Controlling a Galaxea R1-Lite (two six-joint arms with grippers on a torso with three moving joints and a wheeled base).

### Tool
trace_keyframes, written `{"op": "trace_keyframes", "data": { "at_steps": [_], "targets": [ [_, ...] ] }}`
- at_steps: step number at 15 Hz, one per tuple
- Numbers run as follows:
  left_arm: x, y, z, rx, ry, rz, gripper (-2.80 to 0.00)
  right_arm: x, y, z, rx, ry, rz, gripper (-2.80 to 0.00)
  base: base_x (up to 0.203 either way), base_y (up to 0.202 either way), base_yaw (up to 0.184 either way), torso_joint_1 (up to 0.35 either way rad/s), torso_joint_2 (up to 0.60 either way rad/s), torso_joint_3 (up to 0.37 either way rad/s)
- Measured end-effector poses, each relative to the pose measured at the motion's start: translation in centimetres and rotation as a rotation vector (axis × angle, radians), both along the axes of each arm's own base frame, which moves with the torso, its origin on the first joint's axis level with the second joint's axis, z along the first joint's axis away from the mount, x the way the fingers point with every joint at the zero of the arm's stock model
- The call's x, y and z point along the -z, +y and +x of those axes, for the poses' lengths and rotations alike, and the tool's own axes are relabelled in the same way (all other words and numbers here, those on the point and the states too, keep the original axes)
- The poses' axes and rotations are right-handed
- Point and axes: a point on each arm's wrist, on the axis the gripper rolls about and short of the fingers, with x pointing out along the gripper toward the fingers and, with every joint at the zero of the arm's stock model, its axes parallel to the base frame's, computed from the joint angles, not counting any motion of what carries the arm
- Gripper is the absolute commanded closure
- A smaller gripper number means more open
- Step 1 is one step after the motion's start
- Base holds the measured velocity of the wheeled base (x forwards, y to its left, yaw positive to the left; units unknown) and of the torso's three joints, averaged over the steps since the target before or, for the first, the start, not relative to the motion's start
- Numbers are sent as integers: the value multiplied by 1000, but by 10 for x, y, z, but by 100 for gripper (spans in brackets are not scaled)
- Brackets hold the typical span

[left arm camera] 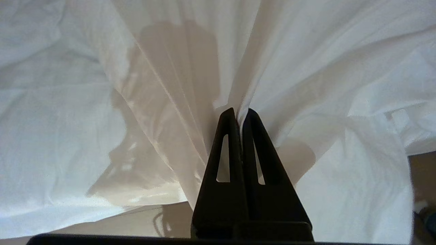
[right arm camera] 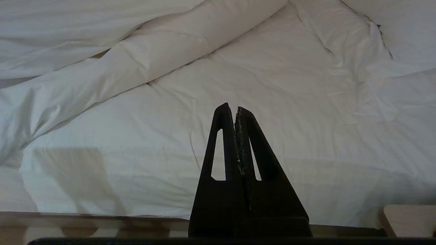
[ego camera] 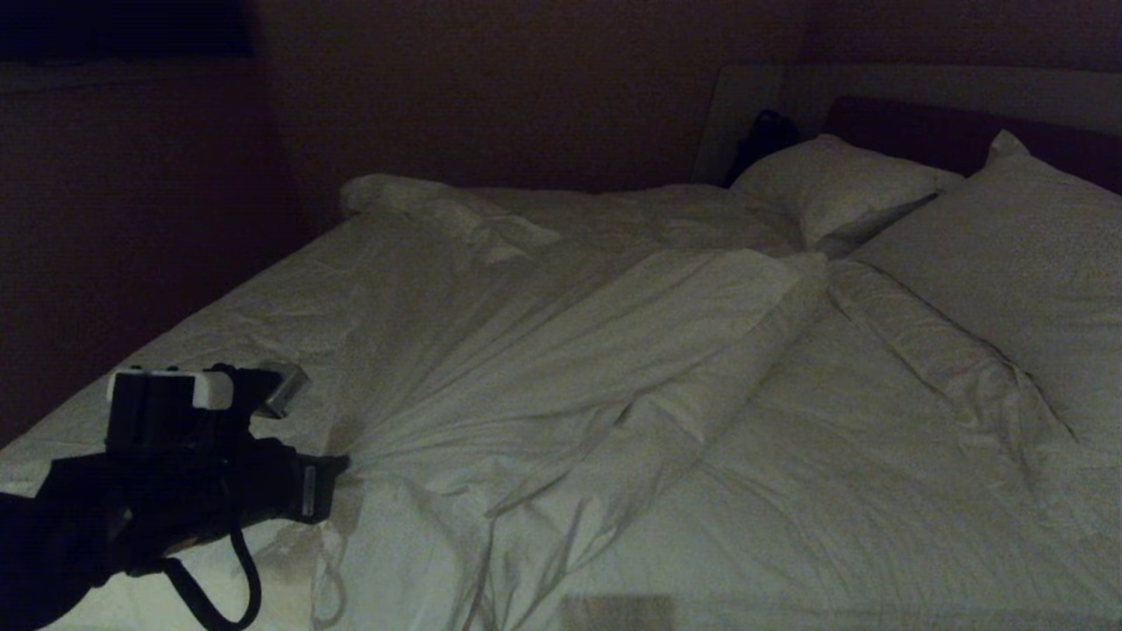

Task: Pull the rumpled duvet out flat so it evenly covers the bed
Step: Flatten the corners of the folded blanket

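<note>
Across the bed (ego camera: 920, 491) the duvet (ego camera: 561, 368) lies bunched, a thick fold running diagonally toward the pillows (ego camera: 841, 188), creases fanning from the near left corner; that is where your left gripper (left arm camera: 241, 114) is clamped on a pinch of the cloth, fabric gathered taut between the closed fingers. Pull low and steadily toward the foot and outer edge, along the creases, so I judge the fold unrolls rather than drags; watch the pinch for slipping. Your right gripper (right arm camera: 235, 110) hangs closed and empty over the near edge.
</note>
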Motion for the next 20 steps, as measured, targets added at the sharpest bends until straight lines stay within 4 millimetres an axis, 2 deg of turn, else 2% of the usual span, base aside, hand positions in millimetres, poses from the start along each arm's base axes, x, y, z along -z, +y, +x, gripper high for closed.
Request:
{"op": "trace_keyframes", "data": {
  "at_steps": [4, 9, 10, 14, 18, 20],
  "targets": [
    [19, 2, -21, -1, 45, -8, 0, 0, 0, 0, 0, 0, 0, 0, 0, 0, 0, 0, 0, 0],
    [28, 2, -27, -23, 59, -40, 0, 0, 0, 0, 0, 0, 0, 0, 0, 0, 0, 0, 0, 0],
    [28, 2, -27, -23, 63, -41, -280, 0, 0, 0, 0, 0, 0, 0, 0, 0, 0, 0, 0, 0],
    [26, 2, -24, -19, 49, -43, -280, 0, 0, 0, 0, 0, 0, 0, 0, 0, 0, 0, 0, 0],
    [13, 1, -18, -22, -75, -66, -280, 0, 0, 0, 0, 0, 0, 0, 0, 0, 0, 0, 0, 0],
    [-2, 1, -11, -34, -180, -94, -280, 0, 0, 0, 0, 0, 0, 0, 0, 0, 0, 0, 0, 0]
  ]
}}
